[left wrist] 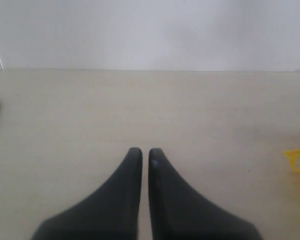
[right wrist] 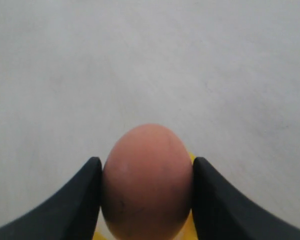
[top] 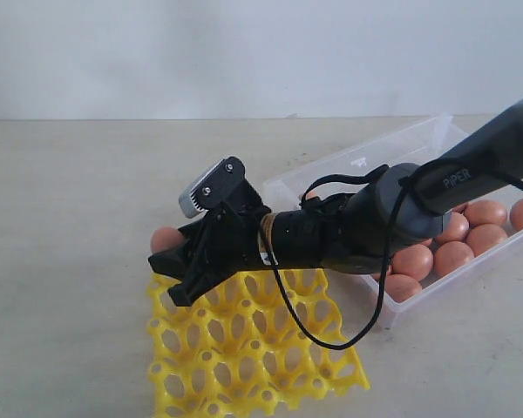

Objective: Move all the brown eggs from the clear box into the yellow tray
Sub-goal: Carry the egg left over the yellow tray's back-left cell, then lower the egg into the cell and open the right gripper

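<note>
Right gripper [right wrist: 146,167] pinched a brown egg [right wrist: 146,185] at yellow tray's [top: 253,348] far corner edge, open table [top: 70,192] beyond; left gripper [left wrist: 145,152] sat nearly closed.

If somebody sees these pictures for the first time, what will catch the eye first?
The black right end effector grips one brown egg over the far left corner of the yellow tray, whose visible cups look empty. Behind it on the right, more brown eggs lie in the clear box.
</note>
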Robot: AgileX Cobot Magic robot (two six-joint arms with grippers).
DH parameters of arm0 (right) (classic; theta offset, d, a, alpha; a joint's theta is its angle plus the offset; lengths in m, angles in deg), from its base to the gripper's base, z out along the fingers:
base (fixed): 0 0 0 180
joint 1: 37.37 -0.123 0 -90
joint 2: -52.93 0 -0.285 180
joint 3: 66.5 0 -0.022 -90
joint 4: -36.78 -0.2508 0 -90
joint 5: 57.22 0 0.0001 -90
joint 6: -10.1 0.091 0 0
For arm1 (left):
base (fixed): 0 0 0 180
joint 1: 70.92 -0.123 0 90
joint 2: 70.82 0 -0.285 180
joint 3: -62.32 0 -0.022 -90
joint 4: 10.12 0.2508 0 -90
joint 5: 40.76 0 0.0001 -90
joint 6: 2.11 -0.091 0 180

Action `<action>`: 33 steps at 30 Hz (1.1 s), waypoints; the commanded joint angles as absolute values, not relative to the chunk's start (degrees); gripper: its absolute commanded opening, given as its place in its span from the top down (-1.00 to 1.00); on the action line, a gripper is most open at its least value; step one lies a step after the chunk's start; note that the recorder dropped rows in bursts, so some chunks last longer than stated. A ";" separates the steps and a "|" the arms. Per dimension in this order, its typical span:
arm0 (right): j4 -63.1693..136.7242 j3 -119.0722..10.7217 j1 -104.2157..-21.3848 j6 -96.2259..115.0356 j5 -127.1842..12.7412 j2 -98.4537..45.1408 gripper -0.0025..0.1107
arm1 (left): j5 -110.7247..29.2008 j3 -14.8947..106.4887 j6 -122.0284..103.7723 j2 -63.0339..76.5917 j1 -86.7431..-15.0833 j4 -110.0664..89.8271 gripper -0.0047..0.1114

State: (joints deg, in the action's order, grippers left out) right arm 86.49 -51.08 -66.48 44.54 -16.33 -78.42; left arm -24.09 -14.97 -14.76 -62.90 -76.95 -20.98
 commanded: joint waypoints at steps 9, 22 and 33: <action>89.48 -51.24 -66.53 42.97 -16.77 -78.38 0.40 | -24.49 -14.89 -15.17 -63.03 -77.13 -21.26 0.85; 93.13 -51.24 -66.53 43.00 -16.97 -78.38 0.06 | -24.49 -14.89 -15.17 -63.03 -77.13 -21.26 0.85; 92.72 -51.24 -66.53 42.54 -17.65 -78.01 0.08 | -24.49 -14.89 -15.17 -63.03 -77.13 -21.26 0.85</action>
State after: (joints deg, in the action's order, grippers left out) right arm 92.26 -51.32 -66.48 43.15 -16.11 -78.42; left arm -24.09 -14.97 -14.76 -62.90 -76.95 -20.98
